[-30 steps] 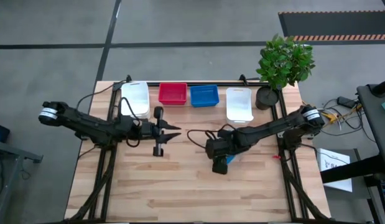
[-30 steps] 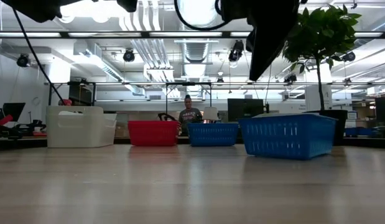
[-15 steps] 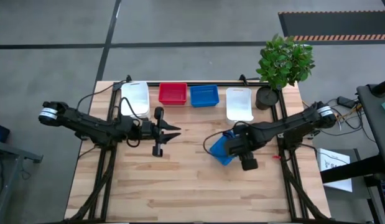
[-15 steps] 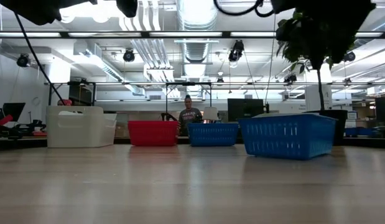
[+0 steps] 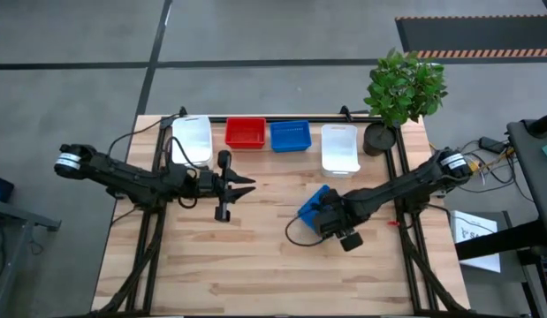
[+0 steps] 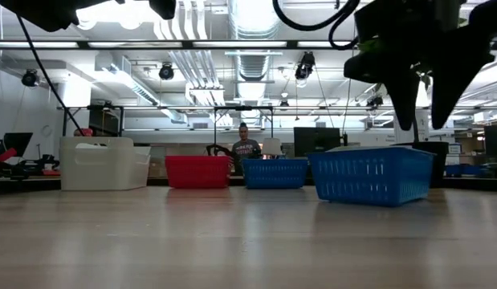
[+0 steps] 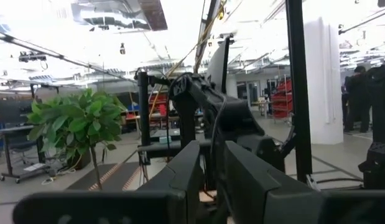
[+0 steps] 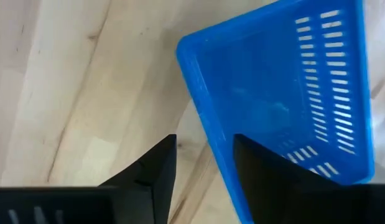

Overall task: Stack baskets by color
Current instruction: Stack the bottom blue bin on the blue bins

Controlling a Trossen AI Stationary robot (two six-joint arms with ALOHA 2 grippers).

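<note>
Right arm stretched low over a loose blue basket on the table point(image 5: 255, 283).

The right gripper point(image 5: 337, 231) (fingers apart, straddling the rim) hangs above the tilted blue basket point(image 5: 314, 207), right of centre. White point(image 5: 193, 139), red point(image 5: 245, 132), blue point(image 5: 289, 135) and white point(image 5: 339, 147) baskets line the far edge. The left gripper point(image 5: 244, 187) hovers left of centre, fingers nearly together, empty.

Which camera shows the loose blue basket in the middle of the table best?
The right wrist view: the blue basket takes up its right half, rim and slots clear. The high view shows it small; the low view shows only its side; the left wrist view shows none.
</note>
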